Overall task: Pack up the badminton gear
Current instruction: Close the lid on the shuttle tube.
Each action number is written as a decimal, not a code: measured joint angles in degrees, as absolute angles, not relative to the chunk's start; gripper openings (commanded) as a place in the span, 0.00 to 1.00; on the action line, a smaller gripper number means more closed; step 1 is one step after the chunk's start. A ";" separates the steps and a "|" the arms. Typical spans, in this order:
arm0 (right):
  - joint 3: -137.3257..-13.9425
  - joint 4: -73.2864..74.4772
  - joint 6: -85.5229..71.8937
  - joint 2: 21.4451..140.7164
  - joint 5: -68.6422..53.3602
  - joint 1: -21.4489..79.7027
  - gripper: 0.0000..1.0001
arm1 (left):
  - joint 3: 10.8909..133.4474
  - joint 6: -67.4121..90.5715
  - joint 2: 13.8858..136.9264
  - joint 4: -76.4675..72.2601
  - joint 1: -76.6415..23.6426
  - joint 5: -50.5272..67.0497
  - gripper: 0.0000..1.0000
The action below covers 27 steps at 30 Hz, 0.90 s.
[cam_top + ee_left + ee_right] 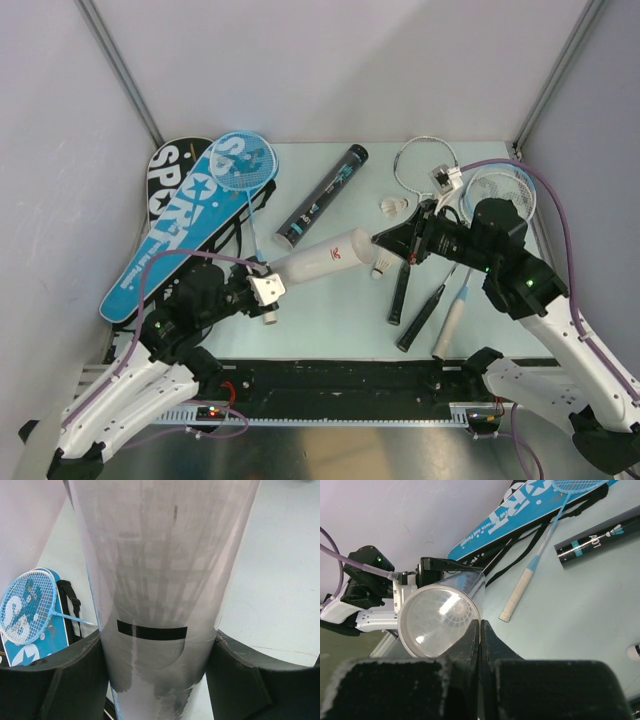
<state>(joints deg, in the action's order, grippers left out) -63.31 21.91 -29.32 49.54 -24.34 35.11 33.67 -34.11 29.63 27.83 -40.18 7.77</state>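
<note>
It looks to me as if the shuttlecock-loading step is in hand. The left tool is clamped on the closed end of a translucent white plastic tube, one black pad pressing each side of the barrel. It holds the tube out across the middle of the pale green surface, open mouth facing the right arm. The right tool has its fingers pressed tight together with nothing I can see between them, the tips right at the rim of that mouth. Shadowy shapes show through the wall, which I take for feather shuttlecocks stacked inside, and a pale round one shows down the mouth.

One white feather shuttlecock lies just beside the mouth, under the right tool, and another sits near, farther back. A black tube with teal print lies behind, apart from both arms. The blue-strung racket rests with its head on the blue "SPORT" cover, with the black cover partly under that. The silver-framed rackets lie at the right.

I'd judge the packing well short of done. Next, the right tool would need to back off the rim, spread its fingers and take the nearer shuttlecock lightly. It could then feed it cork first into the mouth while the left tool holds the tube steady.
</note>
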 measured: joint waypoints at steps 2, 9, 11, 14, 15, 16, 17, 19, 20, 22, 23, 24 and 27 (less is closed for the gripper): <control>-63.31 21.89 -29.32 49.80 -23.75 35.38 0.00 | 33.67 -34.13 29.74 28.03 -40.23 7.79 0.42; -63.31 21.96 -28.69 50.30 -19.53 38.02 0.00 | 33.69 -33.89 30.11 28.88 -40.23 7.66 0.42; -63.31 22.02 -28.45 50.30 -18.22 38.52 0.09 | 33.76 -33.87 30.11 28.97 -40.23 7.60 0.42; -63.31 22.17 -28.38 50.30 -17.80 38.74 0.27 | 33.76 -33.89 30.11 28.93 -40.23 7.53 0.42; -63.31 22.35 -28.36 50.30 -17.72 38.83 0.31 | 33.78 -33.93 30.11 28.91 -40.25 7.64 0.42; -63.31 22.55 -28.34 50.30 -17.54 38.92 0.35 | 33.78 -33.95 30.11 28.93 -40.27 7.73 0.42; -63.31 22.68 -28.32 50.30 -17.34 38.92 0.39 | 33.78 -33.98 30.11 28.93 -40.27 7.73 0.42; -63.31 22.92 -28.25 50.28 -17.15 38.89 0.46 | 33.78 -34.02 30.09 28.95 -40.29 7.73 0.42; -63.31 22.94 -28.27 50.28 -17.12 38.89 0.49 | 33.78 -34.02 30.09 28.95 -40.29 7.73 0.42; -63.31 22.92 -28.29 50.28 -17.19 38.89 0.53 | 33.78 -34.04 30.06 28.97 -40.29 7.73 0.42; -63.31 22.90 -28.25 50.28 -17.34 38.89 0.55 | 33.78 -34.04 30.04 28.97 -40.29 7.73 0.42; -63.31 22.85 -28.32 50.28 -17.45 38.89 0.56 | 33.78 -34.04 30.04 28.97 -40.29 7.73 0.42; -63.31 22.35 -28.27 50.30 -18.59 38.89 0.60 | 33.78 -34.02 30.04 29.06 -40.29 7.77 0.42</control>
<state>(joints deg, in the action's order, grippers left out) -63.31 22.35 -28.27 50.30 -18.59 38.89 33.78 -34.02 30.04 29.06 -40.29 7.77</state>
